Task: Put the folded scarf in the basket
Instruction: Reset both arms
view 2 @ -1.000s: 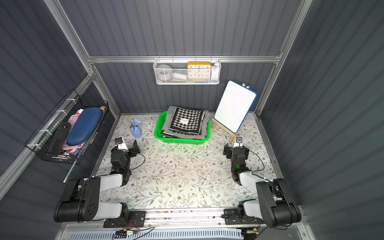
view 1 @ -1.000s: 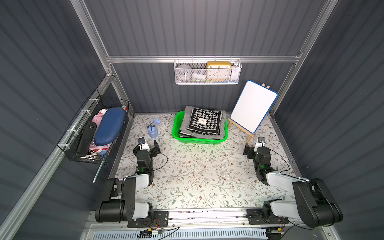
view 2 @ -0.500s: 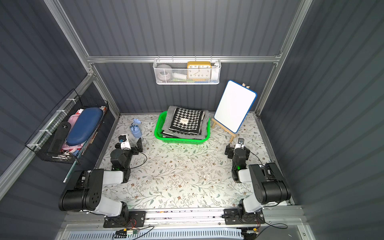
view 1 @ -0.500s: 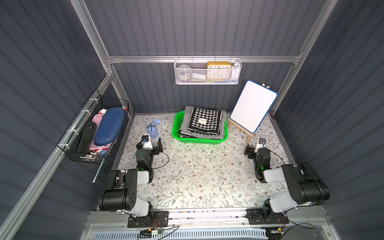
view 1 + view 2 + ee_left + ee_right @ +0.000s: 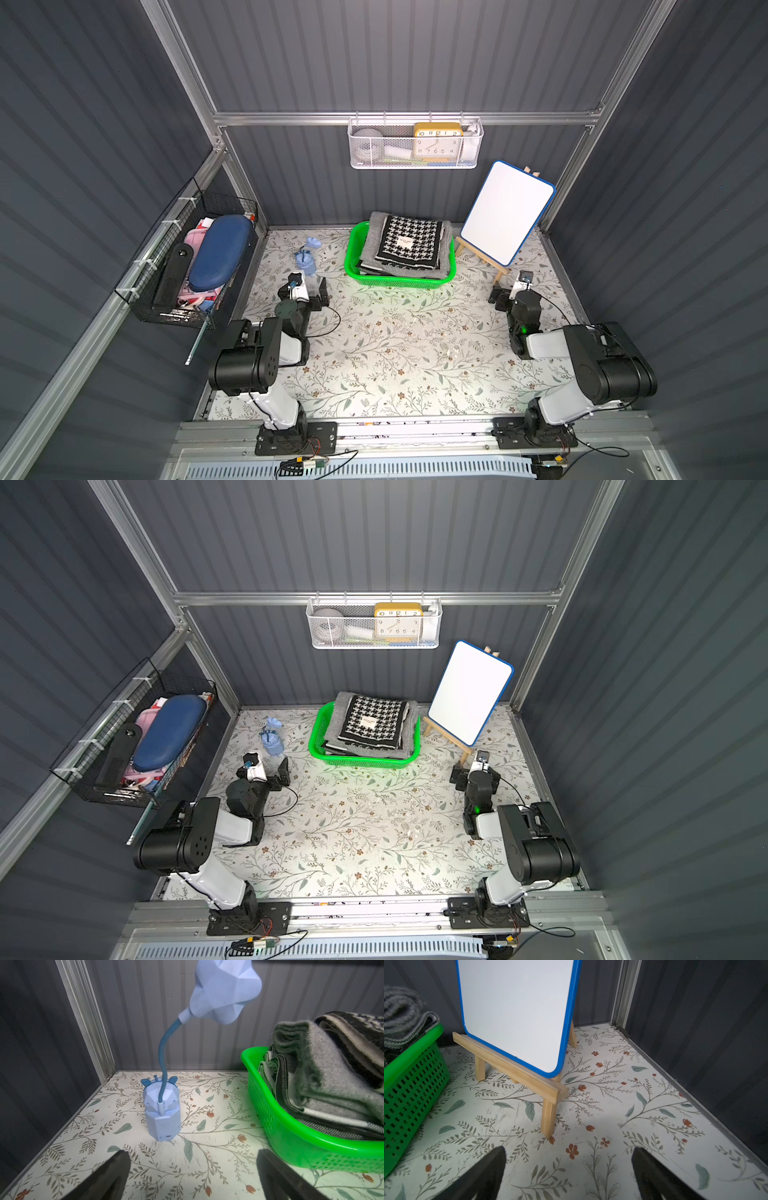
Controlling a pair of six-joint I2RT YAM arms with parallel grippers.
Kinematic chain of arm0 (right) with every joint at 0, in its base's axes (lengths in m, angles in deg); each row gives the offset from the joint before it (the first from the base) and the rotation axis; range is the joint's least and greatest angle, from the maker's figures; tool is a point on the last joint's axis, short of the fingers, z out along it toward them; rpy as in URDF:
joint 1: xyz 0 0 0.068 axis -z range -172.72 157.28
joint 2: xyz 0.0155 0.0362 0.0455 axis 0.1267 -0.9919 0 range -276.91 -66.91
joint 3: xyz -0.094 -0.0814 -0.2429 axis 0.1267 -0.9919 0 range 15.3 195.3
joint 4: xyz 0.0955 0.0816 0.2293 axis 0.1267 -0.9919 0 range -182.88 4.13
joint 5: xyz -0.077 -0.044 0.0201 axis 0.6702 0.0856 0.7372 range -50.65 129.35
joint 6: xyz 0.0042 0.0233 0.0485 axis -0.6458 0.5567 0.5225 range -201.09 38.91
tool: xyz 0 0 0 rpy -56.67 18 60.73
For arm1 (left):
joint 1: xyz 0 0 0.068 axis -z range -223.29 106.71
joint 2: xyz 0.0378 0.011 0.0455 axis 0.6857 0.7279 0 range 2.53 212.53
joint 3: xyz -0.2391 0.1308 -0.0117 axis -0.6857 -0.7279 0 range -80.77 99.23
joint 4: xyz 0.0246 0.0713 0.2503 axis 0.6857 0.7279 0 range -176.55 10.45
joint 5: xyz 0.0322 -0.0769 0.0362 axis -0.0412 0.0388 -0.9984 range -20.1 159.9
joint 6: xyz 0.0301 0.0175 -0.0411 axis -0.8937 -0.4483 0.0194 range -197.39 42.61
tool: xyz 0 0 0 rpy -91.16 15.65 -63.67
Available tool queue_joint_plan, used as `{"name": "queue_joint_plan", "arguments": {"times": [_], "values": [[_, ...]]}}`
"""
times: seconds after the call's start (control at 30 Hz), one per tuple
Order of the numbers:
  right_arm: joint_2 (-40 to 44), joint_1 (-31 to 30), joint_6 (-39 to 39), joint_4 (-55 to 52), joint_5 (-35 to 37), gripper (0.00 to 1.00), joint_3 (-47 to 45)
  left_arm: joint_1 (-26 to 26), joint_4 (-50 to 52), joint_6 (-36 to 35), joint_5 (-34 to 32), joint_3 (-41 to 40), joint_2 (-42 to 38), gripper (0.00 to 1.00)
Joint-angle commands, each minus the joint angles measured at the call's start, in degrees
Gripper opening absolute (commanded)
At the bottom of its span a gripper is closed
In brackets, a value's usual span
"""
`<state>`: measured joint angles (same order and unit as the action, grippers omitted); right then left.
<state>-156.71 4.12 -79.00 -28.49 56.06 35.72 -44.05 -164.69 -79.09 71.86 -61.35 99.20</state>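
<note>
A black wire basket (image 5: 174, 322) on the left wall was packed with a blue case (image 5: 220, 251) and pink items, apart from the task; right of it the left gripper (image 5: 192, 1152) was parked low near a blue lamp (image 5: 305, 259), jaws spread wide and empty. The folded scarf (image 5: 409, 245) was found lying in the basket (image 5: 395, 280), houndstooth face up on grey folds piled above the rim, so placing was judged done; a white mesh wall basket (image 5: 415, 162) above held a yellow clock (image 5: 436, 139). Farthest right, by a whiteboard (image 5: 505, 216), the right gripper (image 5: 569, 1150) was parked likewise, jaws wide, nothing held, presumably kept clear.
</note>
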Motion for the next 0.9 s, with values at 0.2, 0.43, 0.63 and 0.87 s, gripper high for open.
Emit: {"name": "queue_joint_plan", "arguments": {"times": [0.2, 0.43, 0.63, 0.87], "values": [[0.33, 0.25, 0.54, -1.44, 0.27, 0.99, 0.4, -0.12, 0.17, -0.15, 0.86, 1.15, 0.25, 0.99], [0.33, 0.26, 0.33, -1.32, 0.17, 0.99, 0.41, -0.12, 0.22, -0.24, 0.85, 1.15, 0.17, 0.99], [0.16, 0.26, 0.37, -1.36, 0.2, 0.99, 0.45, -0.1, 0.18, -0.24, 0.85, 1.15, 0.22, 0.99], [0.26, 0.22, 0.46, -1.32, 0.25, 0.99, 0.42, -0.12, 0.12, -0.24, 0.83, 1.14, 0.22, 0.99]]}}
